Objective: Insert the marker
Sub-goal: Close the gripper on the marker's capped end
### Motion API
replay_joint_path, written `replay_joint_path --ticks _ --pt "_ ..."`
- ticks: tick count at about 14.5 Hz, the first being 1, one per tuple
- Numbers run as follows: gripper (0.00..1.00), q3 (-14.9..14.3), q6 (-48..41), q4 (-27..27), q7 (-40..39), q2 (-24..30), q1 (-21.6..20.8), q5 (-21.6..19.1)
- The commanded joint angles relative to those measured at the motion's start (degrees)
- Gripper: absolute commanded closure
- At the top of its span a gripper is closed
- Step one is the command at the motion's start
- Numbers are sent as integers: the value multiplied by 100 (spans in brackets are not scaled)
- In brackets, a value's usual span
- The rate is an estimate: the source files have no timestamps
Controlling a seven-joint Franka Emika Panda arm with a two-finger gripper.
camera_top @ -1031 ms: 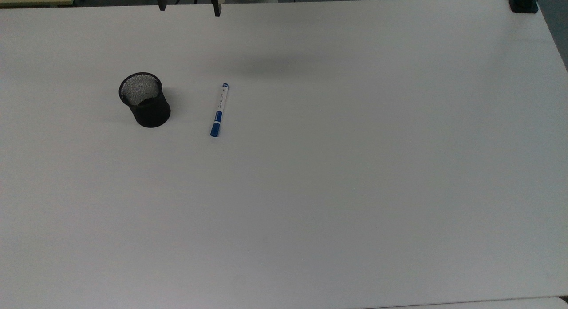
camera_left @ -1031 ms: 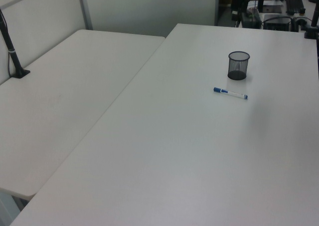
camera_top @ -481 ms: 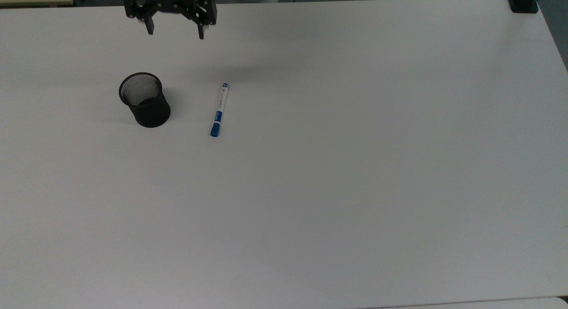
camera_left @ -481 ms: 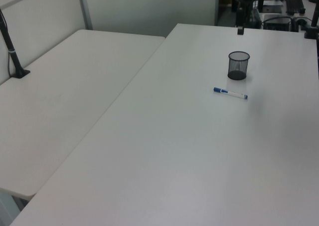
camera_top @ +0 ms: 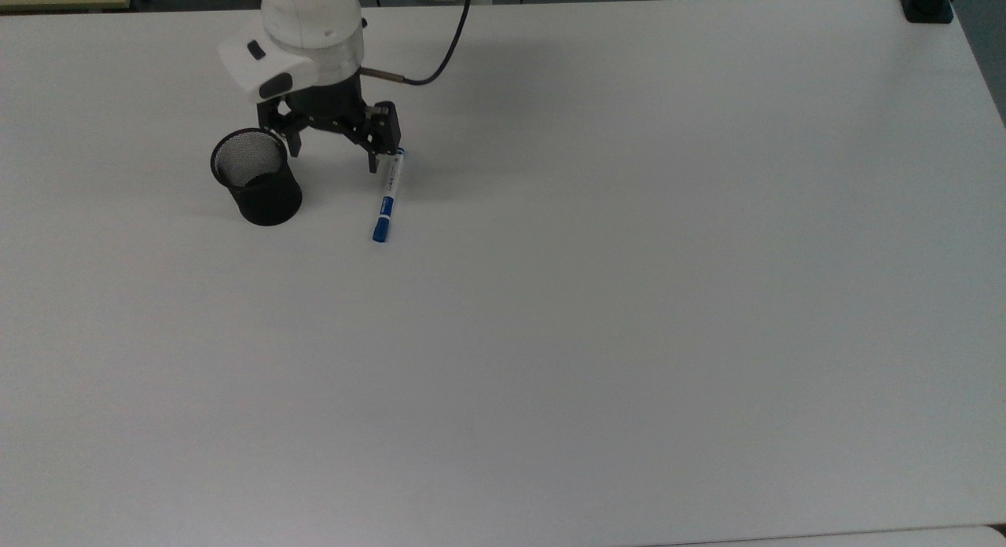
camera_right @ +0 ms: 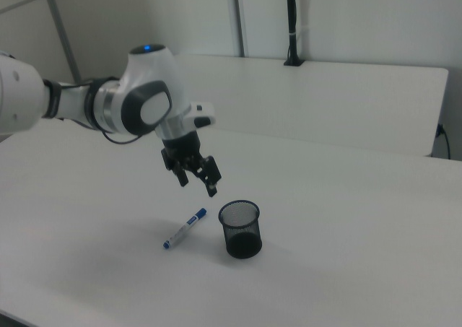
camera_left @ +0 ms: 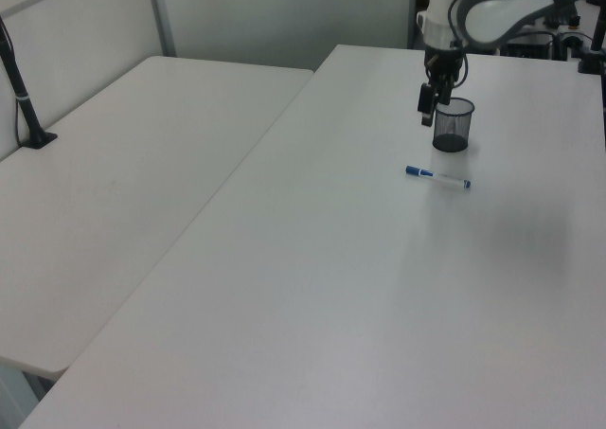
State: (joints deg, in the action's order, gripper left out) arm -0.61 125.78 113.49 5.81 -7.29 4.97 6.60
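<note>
Hovering gripper (camera_top: pixel 333 161) spread wide, marker (camera_top: pixel 387 201) flat beside mesh cup (camera_top: pixel 257 178)

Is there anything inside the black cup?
The mesh cup looks empty: the right view and top view show only its dark mesh walls and floor. The marker lies on the table beside it. The open hand hangs above.

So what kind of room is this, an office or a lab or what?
Probably a robotics lab or test room: a white robot arm works over big bare white tables, with a mesh pen cup, a marker, and a clamped pole behind.
</note>
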Motion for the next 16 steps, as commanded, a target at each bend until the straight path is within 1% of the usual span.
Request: replay_joint_path --ticks 1,4,5,6,7,8,9,10,11,12,13,16 --pt "0 -1 596 183 307 -386 -57 131" --pt "2 8 834 183 333 -685 -92 131" --pt "2 34 921 191 464 -799 -127 114" --pt "5 87 1070 183 717 -930 -180 113" --pt "15 113 1202 183 868 -993 -180 113" --pt "36 122 1238 183 991 -1028 -180 79" --pt "49 122 1291 183 1123 -1037 -180 52" --pt "68 122 1474 183 1307 -1098 -215 52" --pt "88 122 1598 183 1326 -1134 -242 52" --pt "100 122 1608 174 1326 -1134 -242 52" --pt "100 122 1599 174 1317 -1056 -225 52" --pt "100 122 1328 148 1143 -275 -93 52"
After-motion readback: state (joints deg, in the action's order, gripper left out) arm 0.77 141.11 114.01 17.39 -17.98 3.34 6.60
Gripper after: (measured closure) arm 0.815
